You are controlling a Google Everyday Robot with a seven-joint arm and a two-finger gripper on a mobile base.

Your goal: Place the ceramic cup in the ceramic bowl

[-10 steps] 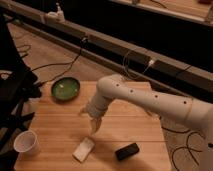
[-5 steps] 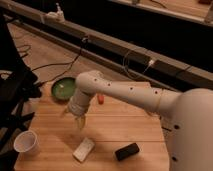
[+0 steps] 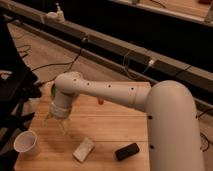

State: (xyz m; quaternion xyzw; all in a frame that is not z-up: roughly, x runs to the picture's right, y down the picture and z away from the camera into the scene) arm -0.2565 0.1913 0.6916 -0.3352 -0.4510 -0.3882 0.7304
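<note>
The white ceramic cup (image 3: 26, 142) stands upright near the front left corner of the wooden table (image 3: 110, 125). My gripper (image 3: 56, 123) hangs pointing down over the table's left part, a little above and to the right of the cup and apart from it. Its fingers are open with nothing between them. The ceramic bowl is almost wholly hidden behind my arm's wrist; only a dark green sliver (image 3: 52, 91) shows at the wrist's left edge. My white arm (image 3: 115, 95) stretches across the table from the right.
A pale rectangular block (image 3: 84, 149) and a black oblong object (image 3: 126, 151) lie near the front edge. A small orange item (image 3: 100, 101) sits under the arm. Black equipment (image 3: 15, 95) stands off the table's left side, with cables on the floor behind.
The arm has swung left across the table, carrying the gripper from the middle to the left part, nearer the cup. The wrist now covers the bowl.
</note>
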